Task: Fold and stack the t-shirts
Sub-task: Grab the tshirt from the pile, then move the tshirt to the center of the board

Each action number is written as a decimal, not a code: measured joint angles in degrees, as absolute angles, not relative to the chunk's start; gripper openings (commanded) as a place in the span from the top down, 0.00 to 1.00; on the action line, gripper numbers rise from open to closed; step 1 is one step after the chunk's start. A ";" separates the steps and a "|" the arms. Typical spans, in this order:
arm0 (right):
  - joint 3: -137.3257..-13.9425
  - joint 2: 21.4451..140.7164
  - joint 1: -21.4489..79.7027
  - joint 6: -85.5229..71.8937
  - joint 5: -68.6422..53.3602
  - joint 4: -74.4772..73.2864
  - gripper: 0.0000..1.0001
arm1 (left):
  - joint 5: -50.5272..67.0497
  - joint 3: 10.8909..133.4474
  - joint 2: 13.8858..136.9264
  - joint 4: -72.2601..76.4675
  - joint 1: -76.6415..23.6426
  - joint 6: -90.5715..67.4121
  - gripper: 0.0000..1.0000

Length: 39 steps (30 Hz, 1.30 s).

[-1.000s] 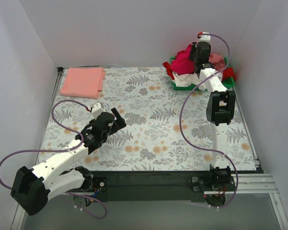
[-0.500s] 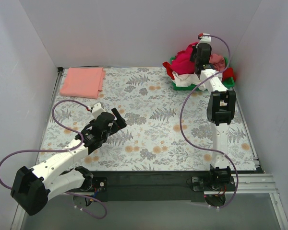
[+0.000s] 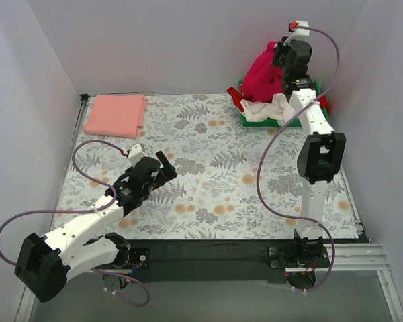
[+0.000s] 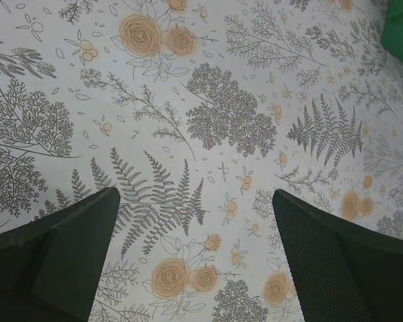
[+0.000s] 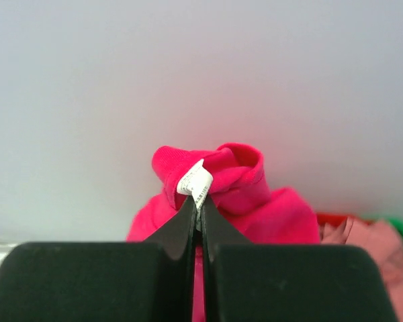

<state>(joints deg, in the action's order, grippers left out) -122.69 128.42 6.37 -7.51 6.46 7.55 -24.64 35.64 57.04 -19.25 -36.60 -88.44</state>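
— Where does the cloth lie from your fingers?

— My right gripper (image 5: pixel 196 213) nips the crimson t-shirt (image 5: pixel 255 204) by its labelled neck; the rest still lies bunched in the green bin (image 3: pixel 254 121).

— And the other arm?

— My left gripper (image 4: pixel 191 198) is spread, holding nothing, well apart from the bin.

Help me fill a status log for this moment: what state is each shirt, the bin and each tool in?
crimson t-shirt: bunched, partly held up above the bin.
white t-shirt: crumpled, draped over the bin's front.
salmon-pink t-shirt: folded flat, lying apart at far left.
green bin: holds unfolded shirts.
left tool: open, empty.
right tool: shut on the crimson t-shirt.
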 measured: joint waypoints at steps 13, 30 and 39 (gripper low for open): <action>-123.63 103.83 11.20 -9.30 -5.96 12.32 0.99 | -24.14 35.64 54.13 -19.25 -36.60 -88.95 0.02; -128.22 96.01 20.51 -27.94 -22.96 18.79 0.99 | -22.63 35.64 52.90 -19.22 -36.60 -89.43 0.02; -122.52 91.94 21.58 -31.92 -21.80 23.18 0.99 | -21.85 35.62 52.56 -19.00 -36.60 -89.43 0.02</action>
<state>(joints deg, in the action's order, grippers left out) -122.52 91.94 21.58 -31.92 -21.80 23.18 -21.85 35.62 52.56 -19.00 -36.60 -89.43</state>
